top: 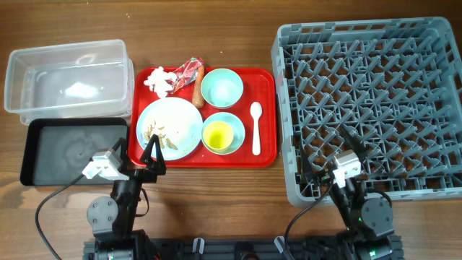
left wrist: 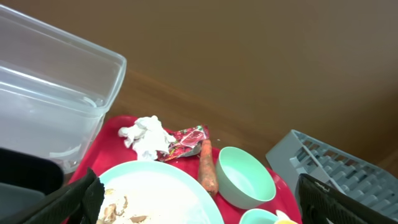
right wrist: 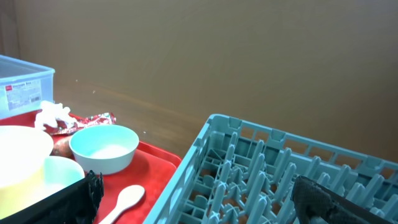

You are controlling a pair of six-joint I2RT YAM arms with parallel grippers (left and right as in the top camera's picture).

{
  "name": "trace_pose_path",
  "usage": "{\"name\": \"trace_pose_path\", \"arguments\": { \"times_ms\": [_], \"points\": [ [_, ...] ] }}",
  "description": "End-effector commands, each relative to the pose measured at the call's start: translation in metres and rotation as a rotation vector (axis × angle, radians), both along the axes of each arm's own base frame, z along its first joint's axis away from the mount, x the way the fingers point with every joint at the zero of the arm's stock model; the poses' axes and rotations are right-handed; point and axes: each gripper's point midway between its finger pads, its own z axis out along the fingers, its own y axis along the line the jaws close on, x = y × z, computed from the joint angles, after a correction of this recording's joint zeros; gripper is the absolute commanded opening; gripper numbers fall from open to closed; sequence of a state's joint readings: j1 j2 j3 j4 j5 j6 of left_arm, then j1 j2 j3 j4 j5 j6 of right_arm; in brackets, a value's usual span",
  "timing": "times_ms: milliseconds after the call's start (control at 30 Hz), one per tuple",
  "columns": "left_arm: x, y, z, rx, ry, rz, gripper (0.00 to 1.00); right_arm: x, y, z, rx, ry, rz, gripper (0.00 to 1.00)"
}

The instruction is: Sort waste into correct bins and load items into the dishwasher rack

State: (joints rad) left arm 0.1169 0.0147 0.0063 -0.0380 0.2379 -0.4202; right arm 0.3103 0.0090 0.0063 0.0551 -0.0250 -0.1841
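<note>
- Starting with the left claw (left wrist: 198, 180): spread wide, nothing gripped, poised above the near edge of the plate (top: 170, 126).
- Over to the right claw (right wrist: 196, 180): likewise wide open and empty, hanging above the near-left part of the grey dishwasher rack (top: 375, 108).
- Finding every piece to be sorted on the red tray (top: 266, 119), between the bins on the left and the rack on the right.
- On the plate's left half: pale beige food scraps (top: 155, 133), scattered.
- Along the tray's far edge: crumpled white tissue (top: 159, 81) touching the red foil wrapper (top: 186, 74), with the sausage piece (top: 198, 92) just beside, between plate and far bowl (top: 221, 87).
- Just nearer than that, the near bowl (top: 238, 137), upright, with the yellow cup (top: 219, 135) sitting inside.
- Down the tray's right side: white spoon (top: 255, 128), lying lengthwise, scoop end away from the robot.
- Left of the tray: clear tub (top: 22, 79) farther back, black tray (top: 72, 148) just in front.
</note>
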Motion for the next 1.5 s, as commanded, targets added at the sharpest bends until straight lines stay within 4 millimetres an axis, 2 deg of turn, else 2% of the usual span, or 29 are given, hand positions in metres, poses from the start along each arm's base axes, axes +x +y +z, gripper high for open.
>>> {"name": "trace_pose_path", "arguments": {
  "times_ms": [0,167,333,433,500,633,733,800,867,933,967,1000,1100,1167,1267,1300,1333,1367,1467],
  "points": [
    [-0.002,-0.011,0.010,0.012,-0.045,-0.062,1.00,-0.004,0.007,0.011,0.040,-0.032,0.050,1.00],
    [-0.003,-0.017,0.018,0.016,-0.076,-0.099,1.00,-0.009,0.011,0.028,0.102,-0.051,0.084,1.00],
    [-0.006,-0.017,0.040,0.020,-0.094,-0.097,1.00,-0.012,0.010,0.046,0.251,0.027,0.098,1.00],
    [-0.001,-0.017,0.045,0.001,0.022,-0.098,1.00,-0.008,0.015,0.052,0.261,0.148,0.108,1.00],
    [0.007,-0.016,0.056,-0.011,0.093,-0.098,1.00,-0.004,0.022,0.060,0.241,0.223,0.128,1.00],
    [0.031,-0.019,0.081,-0.050,0.296,-0.132,1.00,0.019,0.033,0.075,0.179,0.436,0.118,1.00],
    [0.051,-0.036,0.087,-0.060,0.538,-0.226,1.00,0.044,0.045,0.077,0.101,0.632,0.121,1.00],
    [0.056,-0.051,0.092,-0.072,0.651,-0.281,1.00,0.057,0.056,0.077,0.088,0.730,0.145,0.99],
    [0.060,-0.081,0.103,-0.131,0.753,-0.403,1.00,0.068,0.080,0.079,0.117,0.842,0.242,1.00],
    [0.062,-0.106,0.109,-0.179,0.769,-0.529,1.00,0.075,0.092,0.076,0.126,0.899,0.294,1.00],
    [0.065,-0.117,0.103,-0.176,0.787,-0.565,0.98,0.080,0.094,0.068,0.132,0.930,0.288,1.00],
    [0.067,-0.122,0.094,-0.156,0.816,-0.567,0.86,0.082,0.094,0.060,0.152,0.968,0.271,1.00],
    [0.065,-0.131,0.049,-0.044,0.970,-0.501,0.82,0.088,0.090,0.047,0.157,1.007,0.228,1.00],
    [0.060,-0.133,0.015,0.075,1.080,-0.433,0.78,0.097,0.073,0.043,0.210,1.024,0.103,1.00],
    [0.059,-0.136,-0.025,0.235,1.184,-0.367,0.75,0.107,0.031,0.033,0.337,1.066,-0.151,1.00],
    [0.058,-0.140,-0.033,0.252,1.202,-0.373,0.75,0.108,0.026,0.031,0.351,1.073,-0.166,1.00],
    [0.058,-0.151,-0.053,0.279,1.247,-0.394,0.70,0.107,0.019,0.029,0.369,1.090,-0.181,1.00],
    [0.059,-0.154,-0.077,0.314,1.300,-0.388,0.59,0.104,0.016,0.026,0.369,1.106,-0.194,1.00],
    [0.061,-0.154,-0.101,0.332,1.356,-0.378,0.50,0.099,0.015,0.022,0.364,1.130,-0.202,1.00]
  ]
}}
